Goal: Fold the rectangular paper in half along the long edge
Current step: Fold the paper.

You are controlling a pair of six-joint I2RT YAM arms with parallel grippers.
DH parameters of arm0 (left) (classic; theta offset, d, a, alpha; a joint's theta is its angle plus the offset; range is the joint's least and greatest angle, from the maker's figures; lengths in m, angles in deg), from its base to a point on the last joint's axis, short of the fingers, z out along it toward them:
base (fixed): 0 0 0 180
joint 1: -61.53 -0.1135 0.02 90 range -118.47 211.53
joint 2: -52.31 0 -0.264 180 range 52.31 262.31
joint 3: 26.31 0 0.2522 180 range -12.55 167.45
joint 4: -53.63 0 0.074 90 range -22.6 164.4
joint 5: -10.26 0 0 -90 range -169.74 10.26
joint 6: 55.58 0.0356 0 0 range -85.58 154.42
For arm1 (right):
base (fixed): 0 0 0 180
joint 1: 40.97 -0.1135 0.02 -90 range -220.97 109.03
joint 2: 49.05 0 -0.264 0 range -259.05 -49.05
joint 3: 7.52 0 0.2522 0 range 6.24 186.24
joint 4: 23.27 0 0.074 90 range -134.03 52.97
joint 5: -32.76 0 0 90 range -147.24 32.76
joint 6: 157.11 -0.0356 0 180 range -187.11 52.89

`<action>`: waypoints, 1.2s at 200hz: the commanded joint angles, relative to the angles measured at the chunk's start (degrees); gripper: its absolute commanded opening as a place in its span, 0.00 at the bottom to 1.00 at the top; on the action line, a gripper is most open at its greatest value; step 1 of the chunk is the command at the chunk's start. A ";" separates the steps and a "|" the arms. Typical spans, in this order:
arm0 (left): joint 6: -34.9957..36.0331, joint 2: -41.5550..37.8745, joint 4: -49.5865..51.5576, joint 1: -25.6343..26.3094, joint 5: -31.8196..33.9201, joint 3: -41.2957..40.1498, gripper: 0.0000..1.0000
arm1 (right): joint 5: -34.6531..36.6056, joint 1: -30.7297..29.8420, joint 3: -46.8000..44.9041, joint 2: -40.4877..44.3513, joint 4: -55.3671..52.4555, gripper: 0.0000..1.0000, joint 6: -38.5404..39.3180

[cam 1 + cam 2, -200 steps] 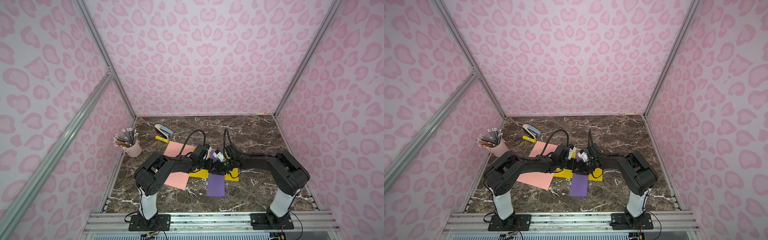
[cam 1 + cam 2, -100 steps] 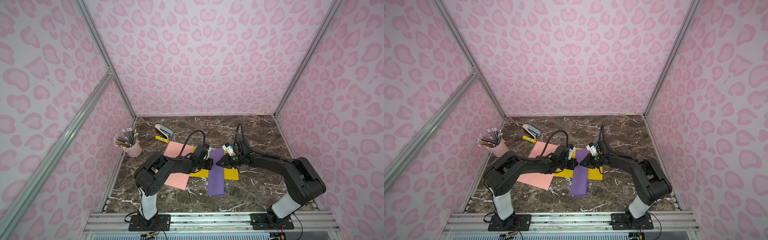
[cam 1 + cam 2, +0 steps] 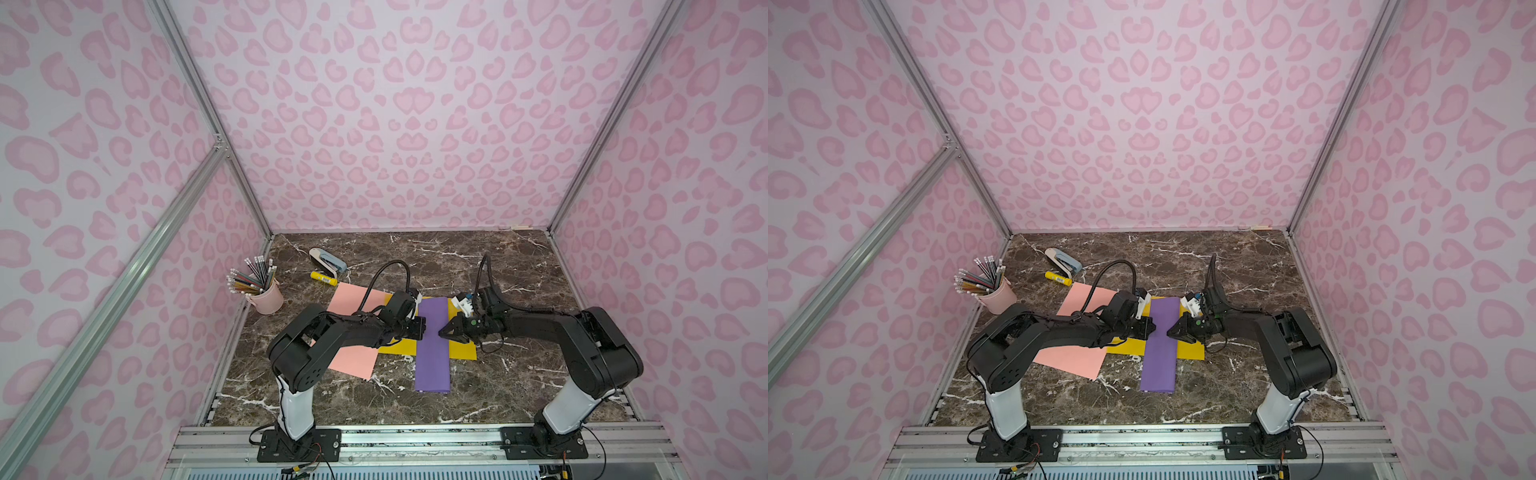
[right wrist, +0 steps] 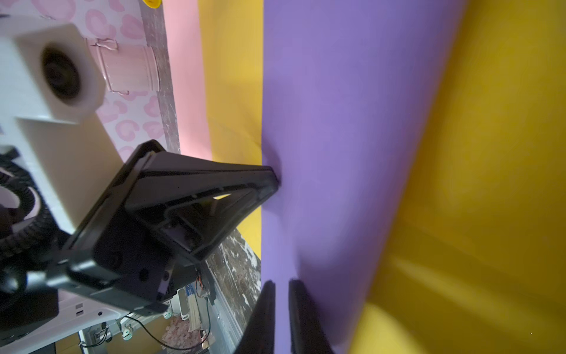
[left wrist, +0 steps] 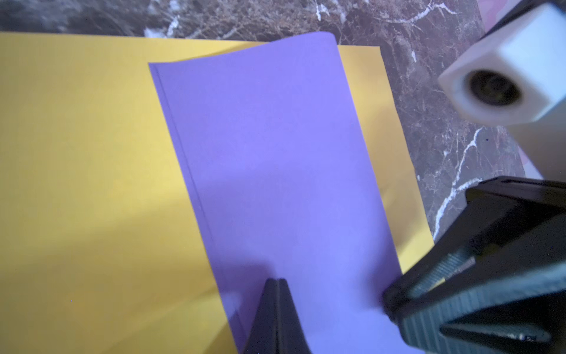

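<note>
The left fingers [image 5: 269, 312] are pressed fully together, their tips resting on the folded purple paper [image 5: 275, 153] just inside its open long edge. Facing them across the strip, the right fingers [image 4: 263, 312] stand a slit apart at its rounded fold. Whether they pinch it I cannot tell. Beneath both lies a yellow sheet [image 3: 463, 351] on the tabletop [image 3: 415, 257].

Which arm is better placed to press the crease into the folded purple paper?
Probably right: the right gripper sits at the purple paper's rounded fold edge, while the shut left gripper pins the loose edges opposite.
</note>
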 commanded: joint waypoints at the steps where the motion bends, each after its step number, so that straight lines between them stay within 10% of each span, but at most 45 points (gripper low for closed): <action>1: 0.28 0.62 8.90 -0.04 3.06 -0.38 0.04 | -0.75 0.23 -0.68 -0.60 2.30 0.16 0.96; 133: 0.37 1.23 9.00 -0.10 3.07 -0.65 0.04 | -0.28 6.40 -6.67 3.10 -1.26 0.16 5.11; 240: 0.05 1.02 9.35 0.03 2.65 -0.17 0.04 | 2.44 0.07 -7.55 5.02 2.97 0.02 -0.82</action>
